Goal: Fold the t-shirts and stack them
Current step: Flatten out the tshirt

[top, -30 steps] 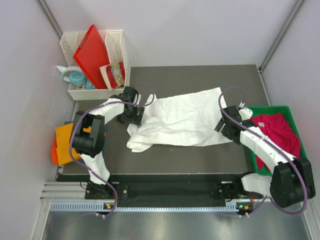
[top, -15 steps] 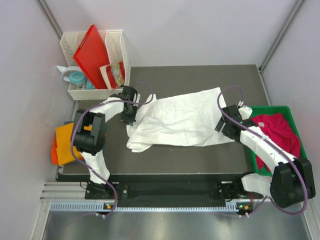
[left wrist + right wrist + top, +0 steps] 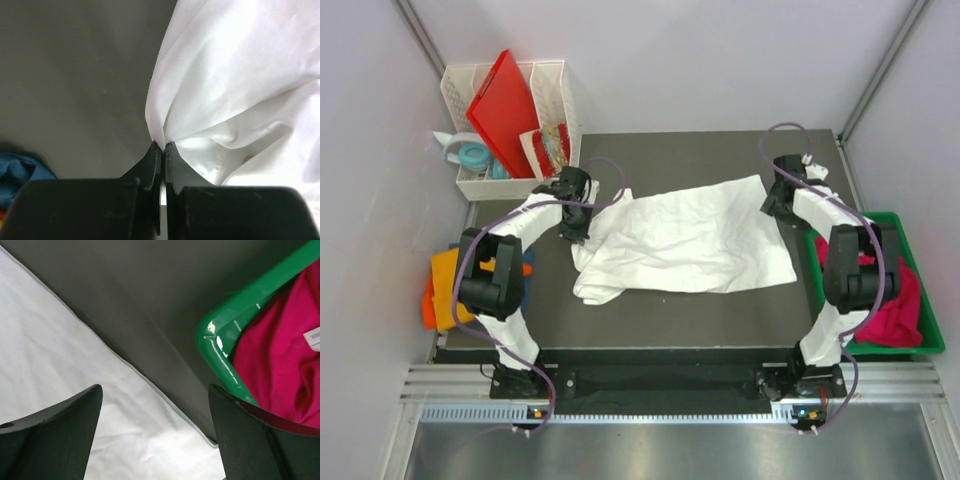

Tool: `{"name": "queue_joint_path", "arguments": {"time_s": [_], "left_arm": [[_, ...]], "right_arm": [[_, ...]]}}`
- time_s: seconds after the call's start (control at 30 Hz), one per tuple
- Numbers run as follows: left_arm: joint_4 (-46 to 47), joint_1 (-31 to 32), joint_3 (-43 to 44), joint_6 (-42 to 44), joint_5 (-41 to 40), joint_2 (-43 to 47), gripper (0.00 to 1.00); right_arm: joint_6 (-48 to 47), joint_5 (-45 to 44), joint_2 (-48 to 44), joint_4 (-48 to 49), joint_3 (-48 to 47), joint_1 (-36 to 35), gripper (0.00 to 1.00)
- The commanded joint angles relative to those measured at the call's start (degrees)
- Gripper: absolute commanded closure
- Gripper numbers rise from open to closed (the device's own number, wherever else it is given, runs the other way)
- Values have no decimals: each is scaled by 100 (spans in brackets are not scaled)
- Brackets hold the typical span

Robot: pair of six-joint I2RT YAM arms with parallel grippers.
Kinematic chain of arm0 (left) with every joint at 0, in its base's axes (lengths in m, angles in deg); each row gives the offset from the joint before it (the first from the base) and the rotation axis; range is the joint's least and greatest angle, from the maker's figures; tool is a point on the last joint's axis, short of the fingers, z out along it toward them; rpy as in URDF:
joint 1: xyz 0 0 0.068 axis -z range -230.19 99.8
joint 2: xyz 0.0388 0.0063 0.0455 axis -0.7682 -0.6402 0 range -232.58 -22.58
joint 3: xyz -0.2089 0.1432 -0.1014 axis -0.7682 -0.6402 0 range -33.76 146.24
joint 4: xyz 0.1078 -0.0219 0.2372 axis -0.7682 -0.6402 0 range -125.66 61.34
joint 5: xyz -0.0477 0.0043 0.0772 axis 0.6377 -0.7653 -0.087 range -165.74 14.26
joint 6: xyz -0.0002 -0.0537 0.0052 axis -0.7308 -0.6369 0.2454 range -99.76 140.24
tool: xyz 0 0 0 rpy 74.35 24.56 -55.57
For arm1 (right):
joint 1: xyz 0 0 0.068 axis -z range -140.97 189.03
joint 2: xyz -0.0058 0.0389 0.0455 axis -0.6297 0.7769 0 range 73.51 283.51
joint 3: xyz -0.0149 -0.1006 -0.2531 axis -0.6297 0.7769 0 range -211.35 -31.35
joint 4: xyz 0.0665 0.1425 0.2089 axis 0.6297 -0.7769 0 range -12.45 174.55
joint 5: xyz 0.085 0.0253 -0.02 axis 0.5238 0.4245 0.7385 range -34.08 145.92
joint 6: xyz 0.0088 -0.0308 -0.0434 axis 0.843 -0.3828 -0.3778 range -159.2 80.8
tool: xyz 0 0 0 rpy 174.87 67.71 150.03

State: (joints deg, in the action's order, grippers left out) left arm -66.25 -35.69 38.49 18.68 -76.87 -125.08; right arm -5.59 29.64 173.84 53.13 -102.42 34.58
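White cloth grip: the left gripper (image 3: 162, 145) is closed on a thin fold of the white t-shirt (image 3: 240, 75), near the left edge of the table (image 3: 75, 75).
Right gripper (image 3: 155, 390): jaws wide apart and holding nothing, above the far right corner of this shirt.
Shirt: it lies crumpled across the middle of the table.
Beside: a magenta t-shirt (image 3: 280, 355) lies in the green bin (image 3: 220, 355) at the right edge.
Risk: the thin pinch may slip, and a pull from one side only may bunch the cloth more.

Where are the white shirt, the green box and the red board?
white shirt (image 3: 690, 235), top view, middle of the spread cloth.
green box (image 3: 225, 362), right wrist view, its rim near the corner.
red board (image 3: 505, 110), top view, middle of its flat face.
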Motion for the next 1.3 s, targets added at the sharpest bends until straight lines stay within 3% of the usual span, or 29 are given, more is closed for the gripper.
{"name": "queue_joint_path", "arguments": {"time_s": [0.0, 0.3, 0.47, 0.57, 0.63, 0.67, 0.73, 0.77, 0.9, 1.1, 1.27], "left_arm": [[-109, -18, 123, 103, -46, 379, 100], [-144, -18, 140, 104, -107, 362, 100], [-170, -18, 114, 104, -151, 380, 100], [-170, -18, 105, 234, -177, 432, 100], [-179, -18, 105, 244, -186, 441, 100], [-188, -18, 114, 244, -186, 467, 100], [-188, -18, 123, 244, -195, 476, 100], [-188, -18, 97, 244, -186, 494, 100], [-188, -18, 88, 244, -212, 547, 100], [-100, -61, 622, 481, -766, 977, 100], [-547, -500, 2414, 596, -758, 846, 100]], "right_arm": [[-161, 333, 302, 162, -4, 23, 14], [-284, 782, 952, 400, -135, 32, 15], [-284, 1134, 1426, 154, -250, 128, 23], [-337, 1186, 1445, 74, -197, 163, 38], [-363, 1275, 1428, 57, -162, 207, 58], [-381, 1283, 1436, 31, -153, 234, 74], [-399, 1275, 1428, -75, -171, 251, 96], [-416, 1266, 1401, -92, -162, 278, 100], [-408, 1117, 1129, -49, 5, 269, 100], [-513, 626, -170, -179, -389, 93, 100], [-548, 343, -1067, -908, -1671, 190, 100]]}}
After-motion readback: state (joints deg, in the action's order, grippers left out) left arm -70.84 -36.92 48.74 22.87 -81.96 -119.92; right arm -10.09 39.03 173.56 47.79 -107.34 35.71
